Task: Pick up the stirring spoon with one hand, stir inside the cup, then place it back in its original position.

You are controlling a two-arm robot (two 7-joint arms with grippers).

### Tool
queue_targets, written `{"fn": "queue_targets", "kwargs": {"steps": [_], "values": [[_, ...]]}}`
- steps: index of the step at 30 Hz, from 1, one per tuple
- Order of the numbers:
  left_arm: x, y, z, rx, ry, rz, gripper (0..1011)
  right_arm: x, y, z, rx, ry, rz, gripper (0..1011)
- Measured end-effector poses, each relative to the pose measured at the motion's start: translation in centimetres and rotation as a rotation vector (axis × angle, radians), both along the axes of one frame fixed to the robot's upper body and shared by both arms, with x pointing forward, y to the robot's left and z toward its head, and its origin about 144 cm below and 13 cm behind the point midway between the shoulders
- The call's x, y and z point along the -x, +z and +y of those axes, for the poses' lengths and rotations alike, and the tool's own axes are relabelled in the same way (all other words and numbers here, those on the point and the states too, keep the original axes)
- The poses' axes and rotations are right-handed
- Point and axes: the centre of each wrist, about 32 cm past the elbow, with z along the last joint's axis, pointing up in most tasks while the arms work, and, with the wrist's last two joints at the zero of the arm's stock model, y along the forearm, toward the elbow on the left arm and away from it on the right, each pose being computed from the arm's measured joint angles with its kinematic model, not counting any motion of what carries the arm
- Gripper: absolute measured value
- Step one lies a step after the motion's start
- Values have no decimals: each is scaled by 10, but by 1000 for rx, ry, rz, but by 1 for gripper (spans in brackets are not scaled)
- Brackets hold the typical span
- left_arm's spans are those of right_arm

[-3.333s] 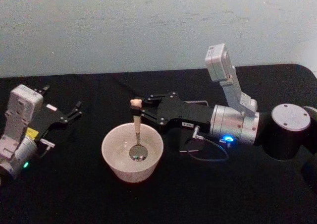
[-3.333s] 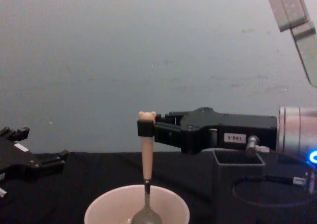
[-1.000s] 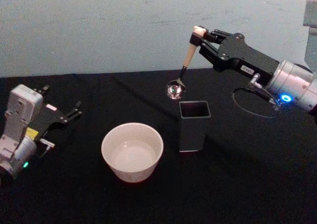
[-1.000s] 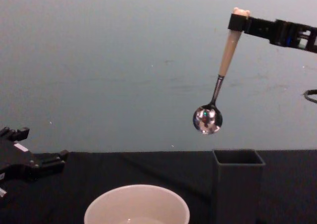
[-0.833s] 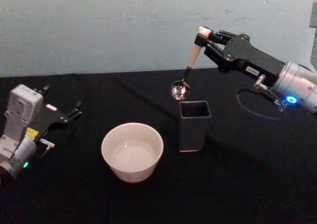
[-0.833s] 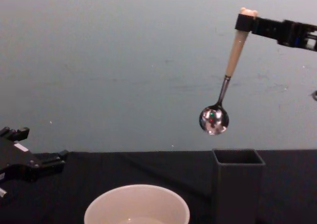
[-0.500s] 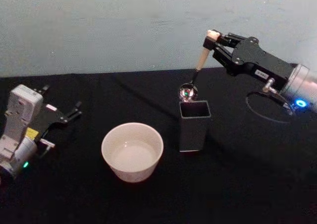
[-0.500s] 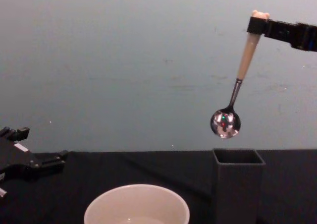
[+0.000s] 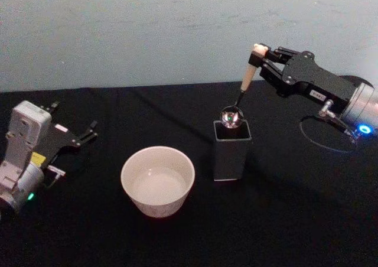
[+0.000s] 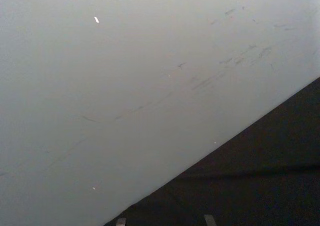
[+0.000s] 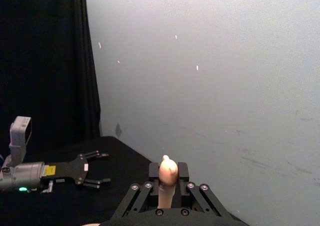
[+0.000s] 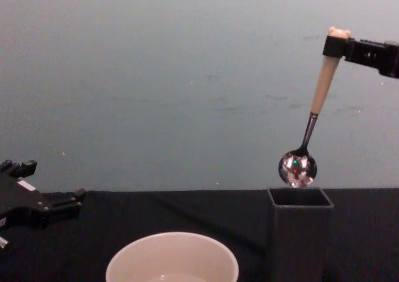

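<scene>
My right gripper [image 9: 258,54] is shut on the cream handle of the stirring spoon [image 9: 244,80], just under its tiny bear head [image 11: 167,167]. The spoon [image 12: 322,85] hangs tilted, and its shiny steel bowl [image 12: 297,168] hovers right above the open mouth of the dark grey square holder [image 12: 300,235]. The wide cream cup [image 9: 157,180] stands on the black table to the left of the holder [image 9: 231,151]. My left gripper [image 9: 82,137] rests at the table's left side, open with nothing in it.
A black cloth covers the table [image 9: 277,220], with a pale wall behind it. A black cable loop [image 9: 322,137] lies under my right wrist, to the right of the holder. Open tabletop lies in front of the cup and holder.
My right gripper carried the spoon out of the cup, up and to the right, then lowered it until the steel bowl hangs just over the holder's mouth. The left arm has stayed put.
</scene>
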Motion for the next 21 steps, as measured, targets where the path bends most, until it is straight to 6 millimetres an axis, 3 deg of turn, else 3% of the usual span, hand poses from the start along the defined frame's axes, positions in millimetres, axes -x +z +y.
{"fn": "queue_targets", "kwargs": {"steps": [21], "values": [[0,0,0,0,0,0,1001,-9,-17,5,72,-23,48,214]]}}
